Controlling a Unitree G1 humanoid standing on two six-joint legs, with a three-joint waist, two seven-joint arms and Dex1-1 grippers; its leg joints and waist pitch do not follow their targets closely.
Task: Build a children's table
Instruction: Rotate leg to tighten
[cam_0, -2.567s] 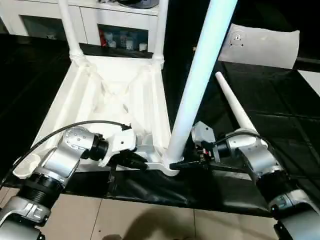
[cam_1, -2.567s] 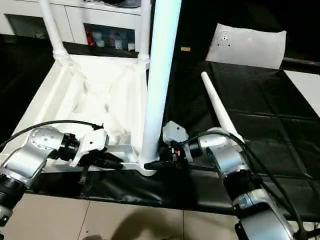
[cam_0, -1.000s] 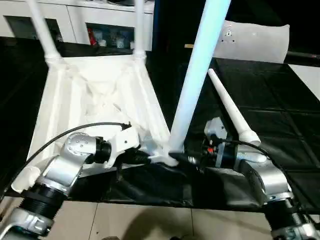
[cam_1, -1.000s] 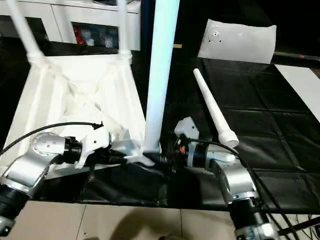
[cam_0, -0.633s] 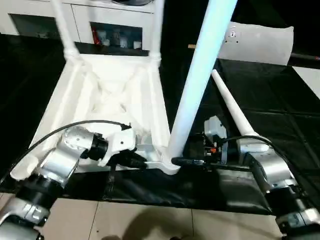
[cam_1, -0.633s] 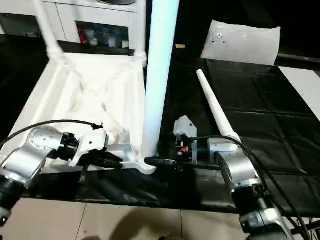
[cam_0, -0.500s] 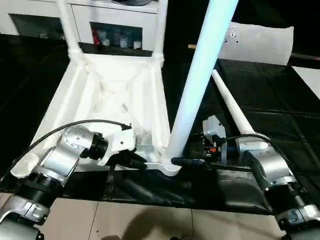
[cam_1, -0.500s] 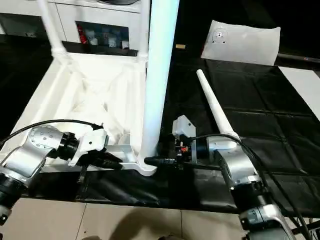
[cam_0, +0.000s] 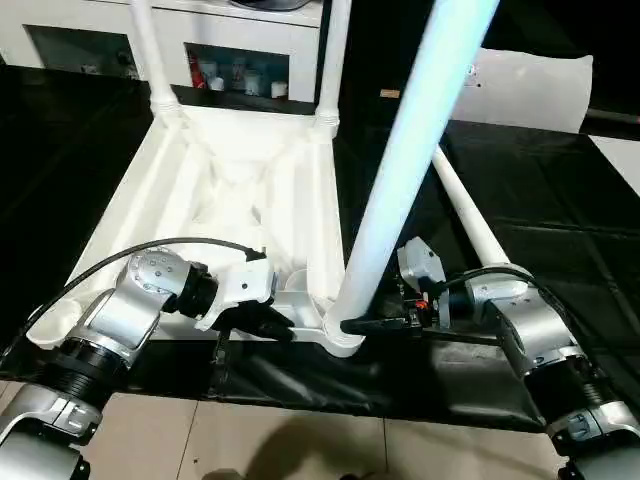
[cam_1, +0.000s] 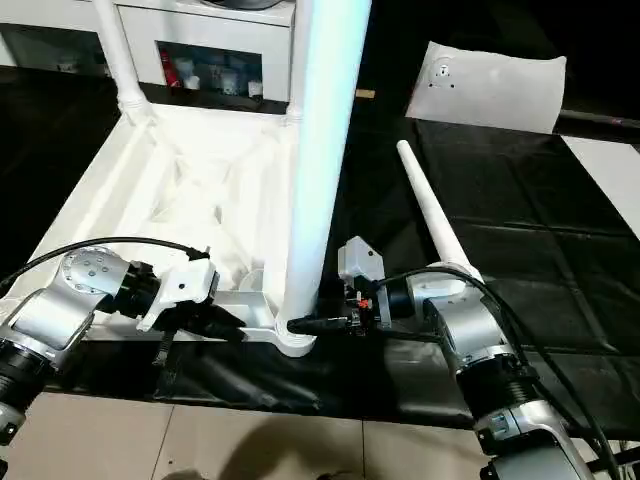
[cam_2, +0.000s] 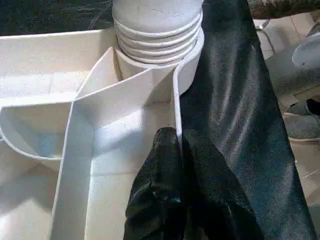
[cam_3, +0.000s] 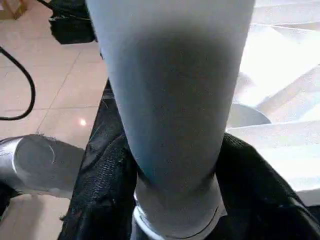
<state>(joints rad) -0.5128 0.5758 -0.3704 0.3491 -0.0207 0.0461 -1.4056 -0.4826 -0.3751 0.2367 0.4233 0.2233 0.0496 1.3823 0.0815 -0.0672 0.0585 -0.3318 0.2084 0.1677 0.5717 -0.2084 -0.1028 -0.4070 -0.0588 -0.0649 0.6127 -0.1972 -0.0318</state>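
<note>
The children's table top (cam_0: 240, 190) lies upside down on a black sheet, ribbed side up. Two legs (cam_0: 152, 50) (cam_0: 333, 50) stand in its far corner sockets. A third leg (cam_0: 400, 170) stands upright in the near right socket (cam_2: 157, 30). My right gripper (cam_0: 365, 325) is shut on this leg's base, its black fingers (cam_3: 100, 200) pressed against both sides. My left gripper (cam_0: 275, 325) is shut on the top's near rim (cam_2: 176, 115), just left of that socket. A fourth leg (cam_0: 470, 215) lies loose on the sheet, to the right.
The black sheet (cam_0: 540, 200) covers a raised work table, with tiled floor (cam_0: 300, 440) below its near edge. A flat whitish plastic bag (cam_0: 530, 80) lies at the back right. A white cabinet (cam_0: 240, 40) stands behind the table top.
My right gripper's fingers have closed in around the base of the near upright leg. The left gripper keeps its hold on the rim. The camera has shifted a little.
</note>
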